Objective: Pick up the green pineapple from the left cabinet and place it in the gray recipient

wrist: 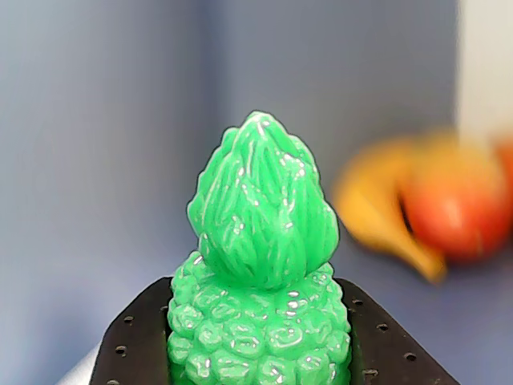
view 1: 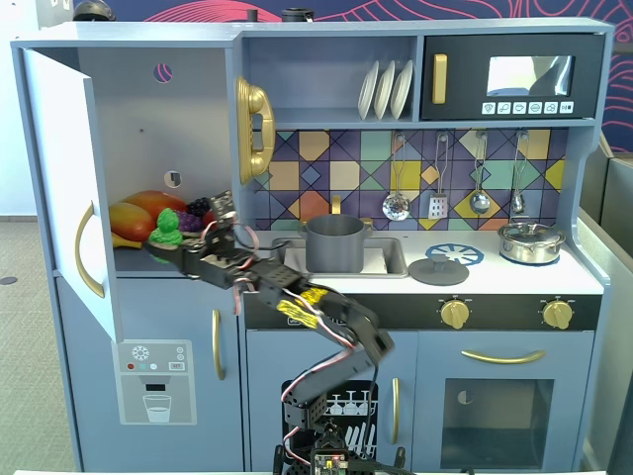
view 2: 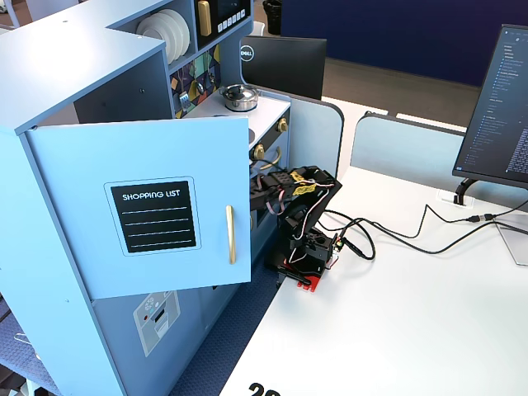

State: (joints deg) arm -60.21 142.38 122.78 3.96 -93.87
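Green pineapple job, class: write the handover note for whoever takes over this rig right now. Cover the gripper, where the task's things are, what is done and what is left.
Gripper: shut on the green pineapple, dark fingers on either side of its body.
Pineapple: inside the open left cabinet, crown upright in the wrist view; whether it is lifted off the shelf cannot be told.
Gray recipient: in the sink, right of the cabinet in a fixed view; nothing shows in it.
Done: grasp.
Left: withdraw from the cabinet, carry right, release into the recipient.
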